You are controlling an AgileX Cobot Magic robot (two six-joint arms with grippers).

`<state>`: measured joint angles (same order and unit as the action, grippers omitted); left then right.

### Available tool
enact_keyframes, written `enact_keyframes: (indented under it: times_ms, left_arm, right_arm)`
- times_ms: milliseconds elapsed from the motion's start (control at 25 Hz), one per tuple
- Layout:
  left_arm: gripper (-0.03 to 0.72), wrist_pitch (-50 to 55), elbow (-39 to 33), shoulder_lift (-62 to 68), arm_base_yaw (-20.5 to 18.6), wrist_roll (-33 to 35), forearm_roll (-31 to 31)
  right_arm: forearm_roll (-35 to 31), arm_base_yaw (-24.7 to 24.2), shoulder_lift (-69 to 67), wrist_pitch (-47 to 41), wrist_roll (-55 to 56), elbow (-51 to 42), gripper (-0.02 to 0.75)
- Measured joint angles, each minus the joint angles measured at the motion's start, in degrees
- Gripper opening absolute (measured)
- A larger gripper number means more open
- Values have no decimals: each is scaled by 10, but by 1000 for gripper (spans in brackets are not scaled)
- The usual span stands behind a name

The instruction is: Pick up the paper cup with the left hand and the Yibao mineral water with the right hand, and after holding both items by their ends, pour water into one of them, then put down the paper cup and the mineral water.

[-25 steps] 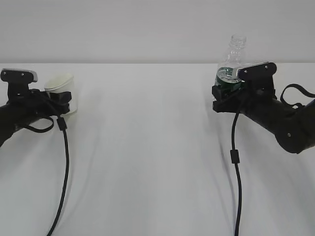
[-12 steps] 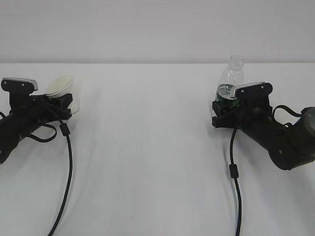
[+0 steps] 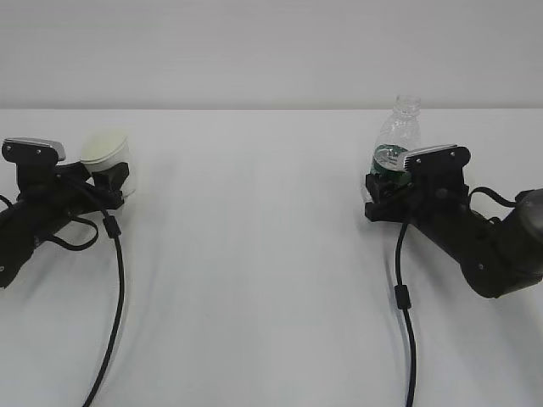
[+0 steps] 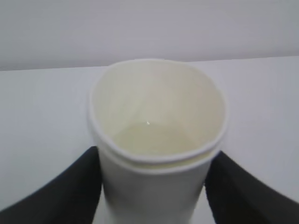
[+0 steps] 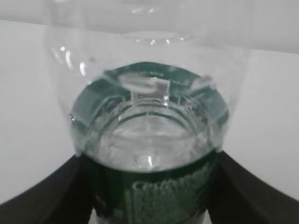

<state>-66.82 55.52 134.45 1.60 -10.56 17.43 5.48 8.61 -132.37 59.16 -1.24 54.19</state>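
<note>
Left pincer opening around light, crushable paper cup; right pincer clamped on slippery, part-full Yibao mineral water at label.

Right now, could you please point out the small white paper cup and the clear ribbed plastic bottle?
small white paper cup (image 3: 105, 146), exterior view, on its pale inside.
clear ribbed plastic bottle (image 3: 397, 134), exterior view, on its clear shoulder.

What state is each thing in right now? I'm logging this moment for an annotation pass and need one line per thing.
paper cup: upright, mouth open, between the left gripper's fingers.
Yibao mineral water: upright, uncapped, water level at the green label, clamped low on its body.
left gripper: opening around the cup, low over the table.
right gripper: shut on the bottle at its label band.
table: white, bearing both arms' cables.
</note>
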Motion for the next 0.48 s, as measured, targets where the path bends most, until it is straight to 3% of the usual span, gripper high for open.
enact_keyframes:
  times_ms: [80,160,240,480]
  left_arm:
    - [541,24,0,4,0,0,2]
    - [577,52,0,11,0,2,5]
    - [588,57,0,11,0,1,6]
    - [594,57,0,11,0,1,7]
  right_arm:
    - [0,0,-1,1,0,0,495]
    - [0,0,-3,-3,0,0,589]
    - [2,0,-5,-13,0,0,636]
    - [14,0,-5,-14,4,-2,657]
